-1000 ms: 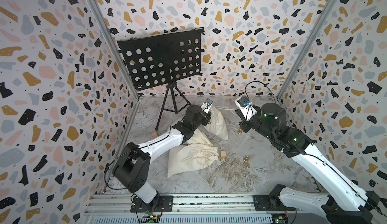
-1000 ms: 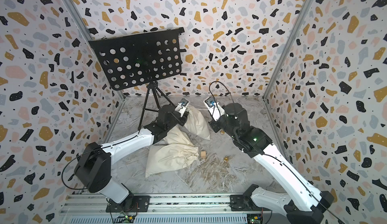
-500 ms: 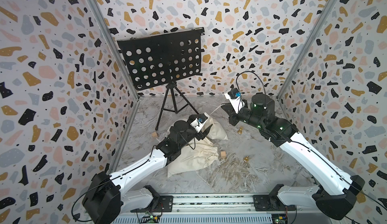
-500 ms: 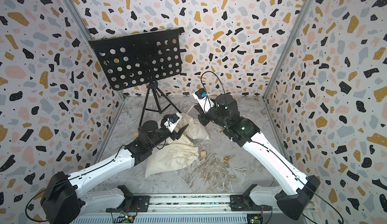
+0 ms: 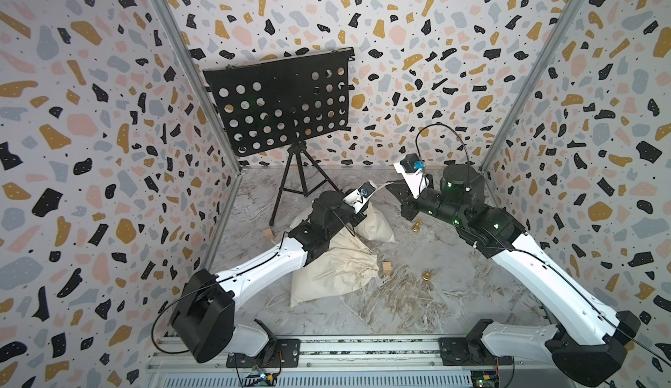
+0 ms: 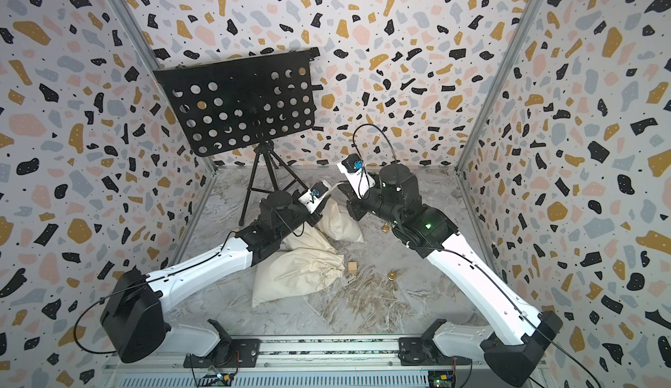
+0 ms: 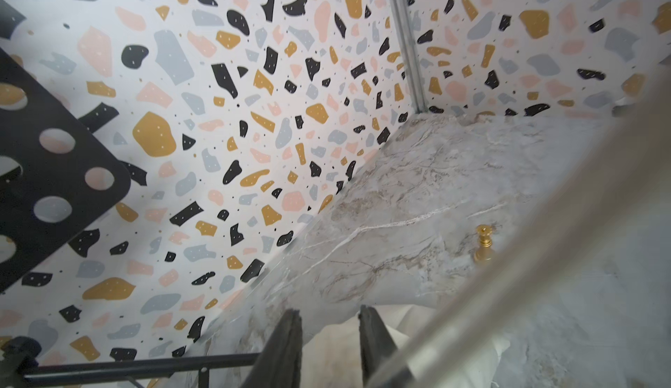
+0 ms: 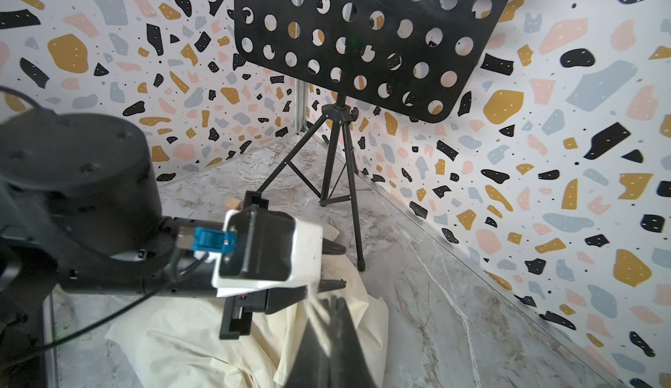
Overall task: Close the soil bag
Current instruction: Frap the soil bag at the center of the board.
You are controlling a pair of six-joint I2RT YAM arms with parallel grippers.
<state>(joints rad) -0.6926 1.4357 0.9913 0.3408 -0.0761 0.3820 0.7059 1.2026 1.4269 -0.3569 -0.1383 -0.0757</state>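
Where the soil bag (image 5: 377, 227) lies mid-table behind a second sack (image 5: 334, 273), left hand (image 7: 330, 317) hovers over it, jaws narrowly apart; right hand (image 8: 336, 308) pinched shut on its drawstring (image 5: 379, 185). Rearward, music stand (image 5: 279, 106) crowds the corner; gold pawn (image 5: 416, 225) near the bag; front table (image 5: 399, 317) open

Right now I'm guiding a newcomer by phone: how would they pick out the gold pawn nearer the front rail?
Find the black music stand at the back, then come forward to the large cream sack lying flat mid-floor. Beside its bunched end sits a wooden cube, and just past that stands the gold pawn. Its twin stands farther back, by the right arm.
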